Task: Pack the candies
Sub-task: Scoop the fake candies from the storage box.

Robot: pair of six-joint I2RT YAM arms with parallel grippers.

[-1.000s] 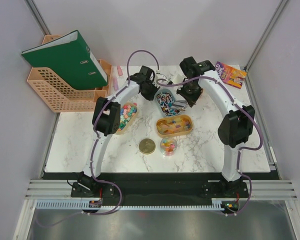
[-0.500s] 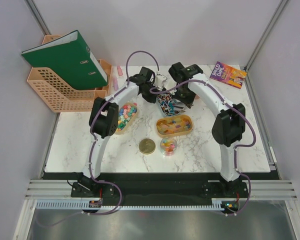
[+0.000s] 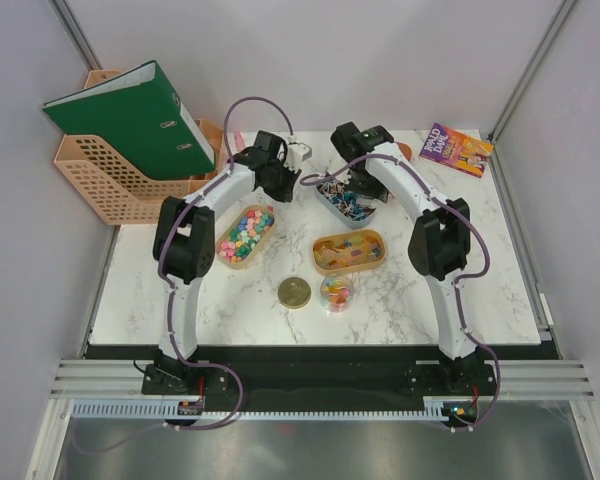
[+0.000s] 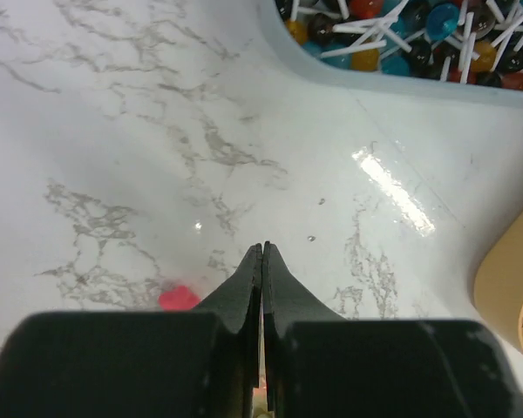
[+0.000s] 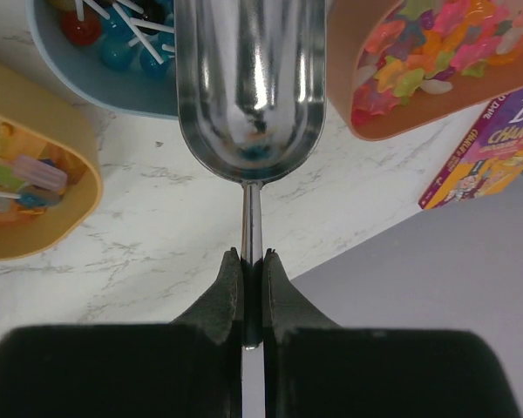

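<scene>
The candies lie in several containers: pastel ones in a tan oval tray, mixed ones in an orange oval tray, and some in a small clear jar. Lollipops fill a blue tray. My right gripper is shut on the handle of the silver scoop, whose bowl hangs over the blue tray's edge. My left gripper is shut and empty, over bare marble left of the blue tray. One pink candy lies on the table beside it.
A gold lid lies near the front by the jar. A tray of star gummies sits next to a book at the back right. A green binder rests on peach file trays at the back left.
Both wrists have swung to the left. The left gripper has drawn away from the blue tray, which looked tipped up half a second ago and now lies flat.
</scene>
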